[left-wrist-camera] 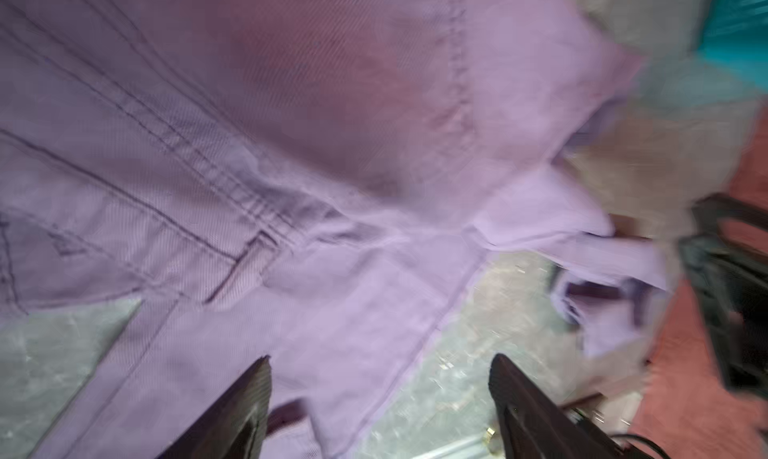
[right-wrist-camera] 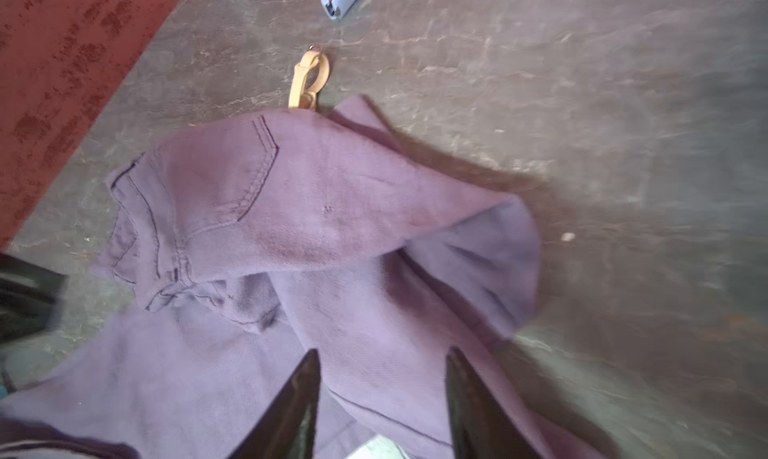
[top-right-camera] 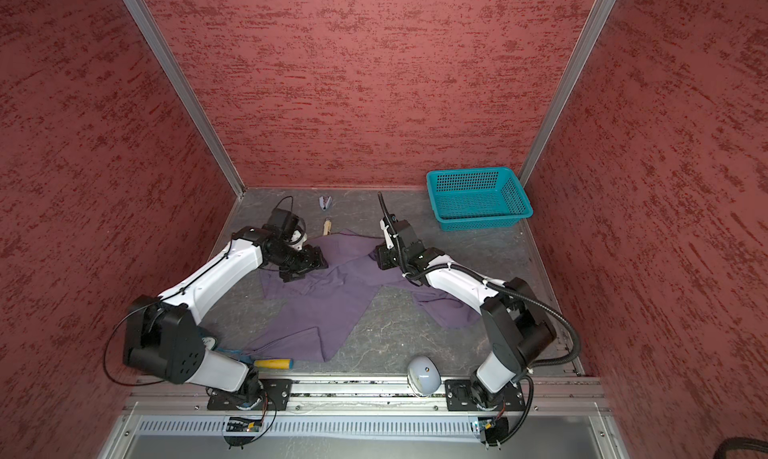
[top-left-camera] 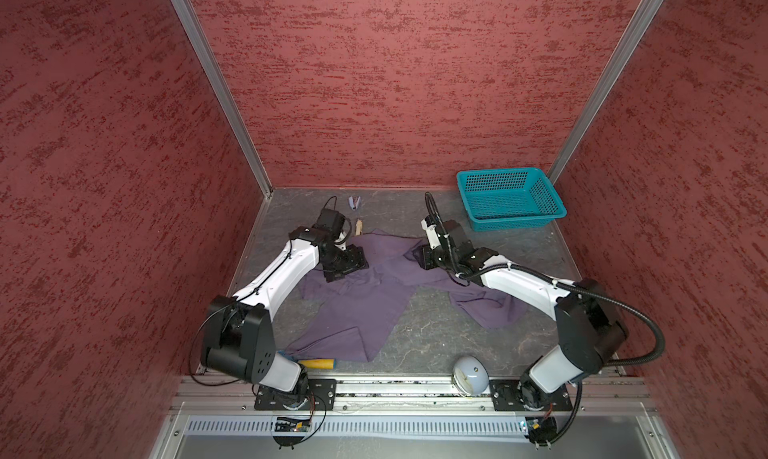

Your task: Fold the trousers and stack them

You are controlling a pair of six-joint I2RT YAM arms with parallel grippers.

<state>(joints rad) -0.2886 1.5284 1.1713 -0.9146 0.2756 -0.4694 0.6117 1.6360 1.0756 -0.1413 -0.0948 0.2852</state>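
Plainly soft and limp, the trousers [top-left-camera: 365,303] will sag; the left gripper [left-wrist-camera: 381,359] and right gripper [right-wrist-camera: 382,351], both spread empty, should pinch stitched waistband seams far from the teal basket [top-left-camera: 515,224].

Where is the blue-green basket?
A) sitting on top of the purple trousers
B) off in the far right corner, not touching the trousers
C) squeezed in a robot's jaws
B: in a top view the teal basket stands in the far right corner, well apart from the trousers spread out in the middle.
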